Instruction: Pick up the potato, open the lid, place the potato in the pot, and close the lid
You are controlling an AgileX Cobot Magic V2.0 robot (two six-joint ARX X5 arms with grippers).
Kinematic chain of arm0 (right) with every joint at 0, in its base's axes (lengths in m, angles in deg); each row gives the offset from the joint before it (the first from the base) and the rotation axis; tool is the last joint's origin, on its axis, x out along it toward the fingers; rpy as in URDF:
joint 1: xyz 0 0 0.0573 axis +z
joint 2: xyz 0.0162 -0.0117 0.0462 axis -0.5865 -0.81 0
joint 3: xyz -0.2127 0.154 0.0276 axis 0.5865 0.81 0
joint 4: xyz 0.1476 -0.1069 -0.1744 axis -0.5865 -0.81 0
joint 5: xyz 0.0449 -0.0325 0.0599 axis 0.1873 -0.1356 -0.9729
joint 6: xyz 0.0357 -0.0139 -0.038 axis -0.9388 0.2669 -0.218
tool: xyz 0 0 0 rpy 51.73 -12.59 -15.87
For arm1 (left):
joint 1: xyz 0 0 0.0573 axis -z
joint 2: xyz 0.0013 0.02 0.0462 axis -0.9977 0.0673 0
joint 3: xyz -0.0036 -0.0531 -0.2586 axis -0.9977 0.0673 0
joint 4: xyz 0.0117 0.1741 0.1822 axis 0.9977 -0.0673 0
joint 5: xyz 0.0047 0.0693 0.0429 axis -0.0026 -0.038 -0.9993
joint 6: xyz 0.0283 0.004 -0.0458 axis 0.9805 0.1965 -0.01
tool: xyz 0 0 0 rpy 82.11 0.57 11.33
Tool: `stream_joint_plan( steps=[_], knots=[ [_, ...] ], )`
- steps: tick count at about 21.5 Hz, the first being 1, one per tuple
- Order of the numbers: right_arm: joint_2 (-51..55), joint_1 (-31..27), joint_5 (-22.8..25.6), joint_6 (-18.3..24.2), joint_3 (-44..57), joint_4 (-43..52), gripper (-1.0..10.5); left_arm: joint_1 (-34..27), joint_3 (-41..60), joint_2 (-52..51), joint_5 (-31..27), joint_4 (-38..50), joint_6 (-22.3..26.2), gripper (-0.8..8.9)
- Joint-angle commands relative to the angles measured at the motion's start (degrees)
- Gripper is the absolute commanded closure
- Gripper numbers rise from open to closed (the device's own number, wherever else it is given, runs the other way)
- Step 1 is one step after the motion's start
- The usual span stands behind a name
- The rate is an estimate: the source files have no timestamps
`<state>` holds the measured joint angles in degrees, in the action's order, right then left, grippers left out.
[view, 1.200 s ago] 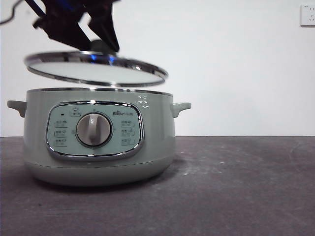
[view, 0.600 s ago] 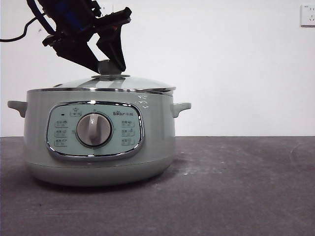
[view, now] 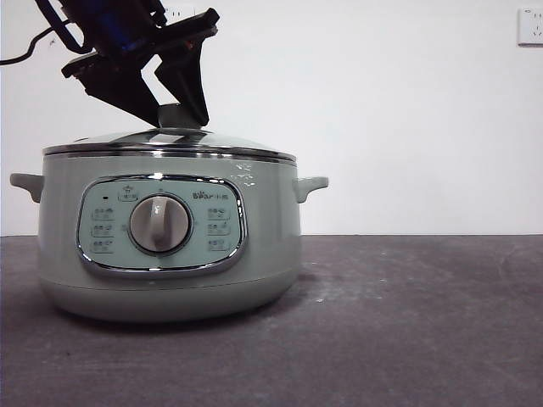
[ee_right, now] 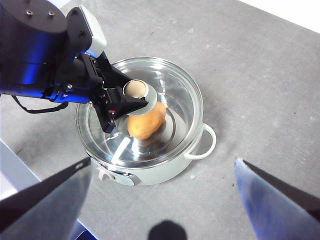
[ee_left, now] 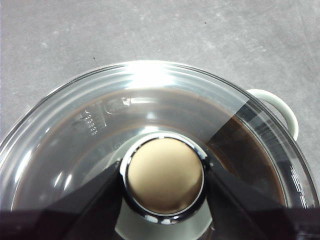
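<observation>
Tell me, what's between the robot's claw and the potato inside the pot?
The glass lid. In the right wrist view, the left gripper grips the lid's knob, and the potato shows through the glass below, inside the pot.

Bright, even light from above. A white glare patch burns on the domed glass lid (ee_left: 150,100); the grey matte bench (view: 407,322) carries a soft shadow. Nearby black jaws look blurred.

A dark grey table (view: 407,322) with faint pale scuffs spreads below a plain white wall (view: 407,119); a white wall socket (view: 530,25) sits high up
</observation>
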<state>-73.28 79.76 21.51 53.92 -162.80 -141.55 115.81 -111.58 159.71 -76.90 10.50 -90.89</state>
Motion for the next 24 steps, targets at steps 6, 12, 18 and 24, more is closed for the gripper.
stream_joint_plan(
  steps=[6,12,18,24],
  knots=[
    [0.02,0.02,0.11,-0.81,0.33,0.24,4.7,-0.11,1.44,0.17,-0.61,-1.16,0.31,4.13],
    [0.02,0.02,0.15,-0.76,0.33,0.11,4.7,-0.11,1.42,-0.35,-0.79,2.05,0.26,3.42],
    [1.64,0.02,15.02,-0.57,0.37,-1.77,4.8,-0.04,1.36,-11.32,-0.74,0.59,0.35,3.42],
    [11.69,0.02,14.86,-0.59,4.59,0.35,8.8,-0.07,1.36,-27.43,-0.83,-7.10,2.32,5.40]
  ],
)
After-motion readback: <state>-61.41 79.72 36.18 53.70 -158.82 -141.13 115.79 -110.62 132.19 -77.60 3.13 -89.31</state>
